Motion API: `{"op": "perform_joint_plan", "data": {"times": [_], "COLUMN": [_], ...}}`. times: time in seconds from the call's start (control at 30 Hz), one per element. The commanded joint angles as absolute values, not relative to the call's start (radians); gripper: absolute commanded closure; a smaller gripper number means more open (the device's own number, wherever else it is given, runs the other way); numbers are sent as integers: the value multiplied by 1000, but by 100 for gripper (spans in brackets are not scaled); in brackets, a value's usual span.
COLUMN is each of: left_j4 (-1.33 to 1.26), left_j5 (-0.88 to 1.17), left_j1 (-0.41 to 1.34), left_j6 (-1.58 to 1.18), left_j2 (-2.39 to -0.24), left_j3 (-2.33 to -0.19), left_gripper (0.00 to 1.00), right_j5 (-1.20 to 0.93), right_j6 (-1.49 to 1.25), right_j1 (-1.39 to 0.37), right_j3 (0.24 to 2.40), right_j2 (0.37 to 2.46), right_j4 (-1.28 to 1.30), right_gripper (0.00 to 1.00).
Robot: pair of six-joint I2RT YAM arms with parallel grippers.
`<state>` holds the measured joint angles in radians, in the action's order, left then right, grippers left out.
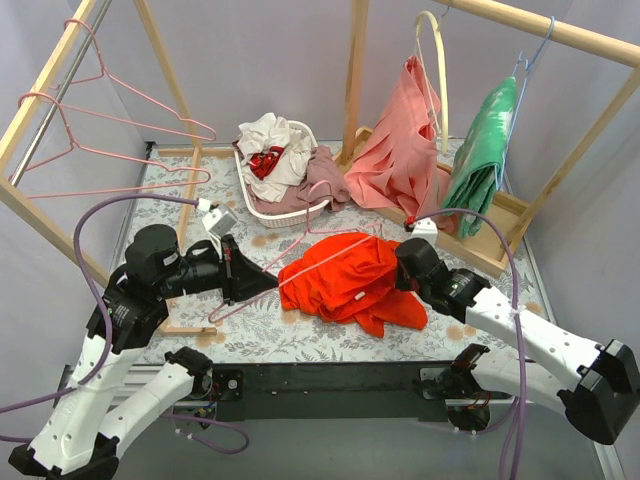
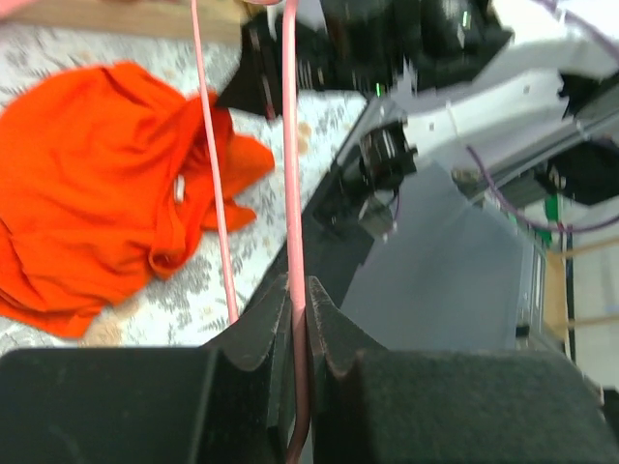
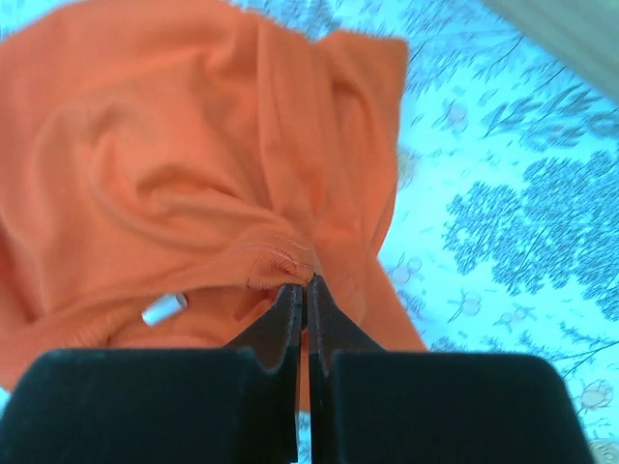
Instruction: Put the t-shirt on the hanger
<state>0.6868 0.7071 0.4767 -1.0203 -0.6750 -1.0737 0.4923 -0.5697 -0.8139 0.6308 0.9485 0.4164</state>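
The orange-red t-shirt [image 1: 345, 280] lies crumpled on the patterned table top, in the middle. My left gripper [image 1: 262, 284] is shut on the wire of a thin pink hanger [image 1: 296, 253], which slants from the gripper towards the t-shirt. In the left wrist view the hanger wire [image 2: 290, 145] runs straight up from between the closed jaws, with the t-shirt [image 2: 87, 193] to its left. My right gripper [image 1: 402, 268] is at the t-shirt's right side. In the right wrist view it [image 3: 304, 282] pinches the ribbed collar of the t-shirt [image 3: 174, 164].
Two more pink wire hangers [image 1: 100, 120] hang on the wooden rack at the left. A white basket [image 1: 262, 209] of clothes stands at the back. A salmon-pink garment [image 1: 400, 150] on a cream hanger and a green garment [image 1: 485, 150] hang at the back right.
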Motion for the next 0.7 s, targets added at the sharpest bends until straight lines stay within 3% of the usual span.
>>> {"op": "perform_joint_plan", "data": {"times": [0.0, 0.27, 0.67], "left_j4": [862, 871, 736], "left_j5": [758, 703, 738], "left_j1": [498, 545, 546], "left_j6": [-887, -902, -943], "left_j2": [-707, -719, -788], "left_j3": [-1058, -991, -948], "left_gripper": [100, 100, 100], "right_j5": [453, 367, 236], "right_j6": [-503, -466, -472], "right_j1": [-721, -644, -652], "right_j3": [755, 865, 845], "right_j2": [995, 1045, 1003], "right_j4": [407, 403, 403], "right_gripper": [99, 99, 99]}}
